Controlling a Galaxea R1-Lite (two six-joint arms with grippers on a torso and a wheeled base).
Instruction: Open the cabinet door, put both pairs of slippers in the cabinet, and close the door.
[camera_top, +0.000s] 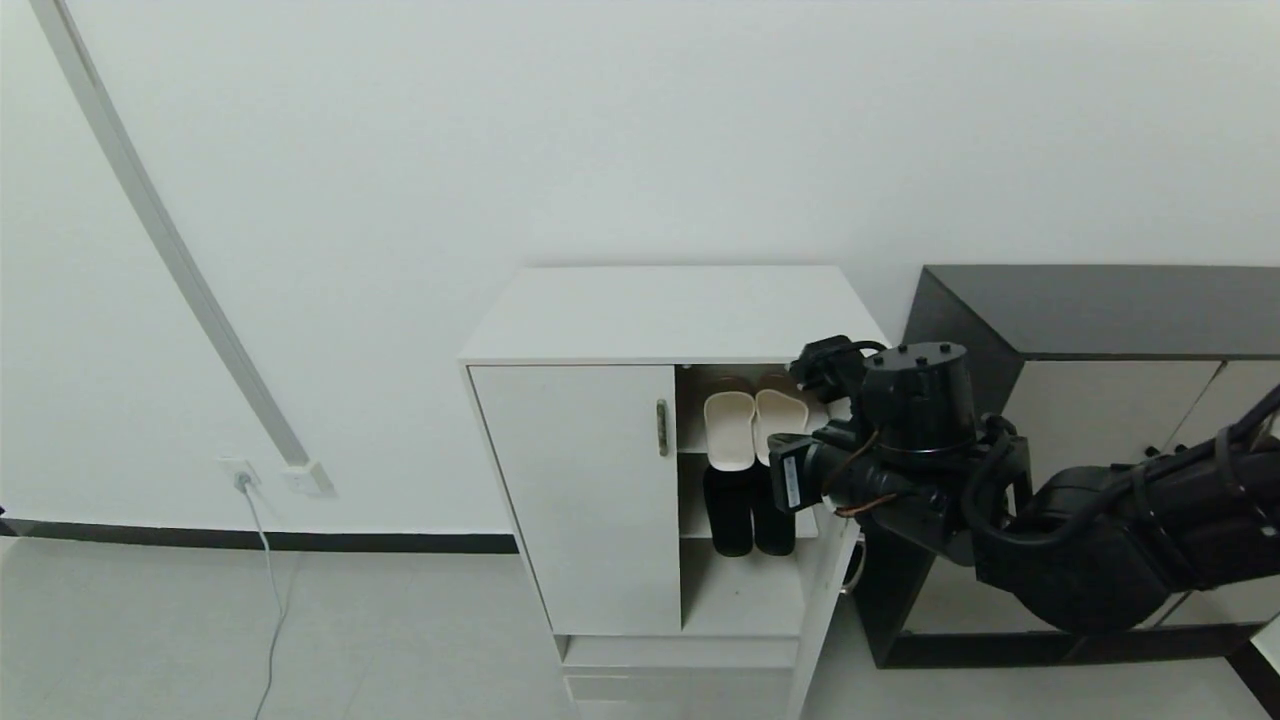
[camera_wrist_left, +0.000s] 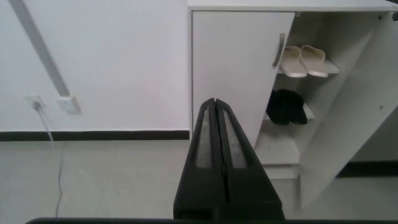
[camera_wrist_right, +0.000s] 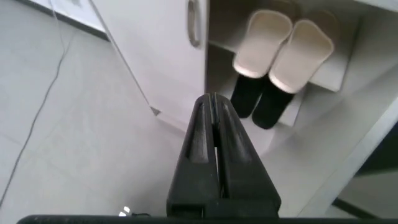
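The white cabinet (camera_top: 660, 315) stands against the wall with its left door (camera_top: 575, 490) closed and its right door (camera_top: 828, 570) swung open. A pair of white slippers (camera_top: 752, 425) lies on the upper shelf and a pair of black slippers (camera_top: 745, 510) on the shelf below. My right arm (camera_top: 915, 430) is in front of the open side, close to the shelves. The right gripper (camera_wrist_right: 213, 101) is shut on nothing, pointing below the black slippers (camera_wrist_right: 261, 102). The left gripper (camera_wrist_left: 214, 104) is shut and empty, well back from the cabinet (camera_wrist_left: 242, 68).
A dark cabinet (camera_top: 1090, 310) stands right beside the open door. A wall socket with a hanging cable (camera_top: 240, 475) and a slanted conduit (camera_top: 150, 220) are on the wall to the left. Bare floor (camera_top: 300, 640) lies left of the cabinet.
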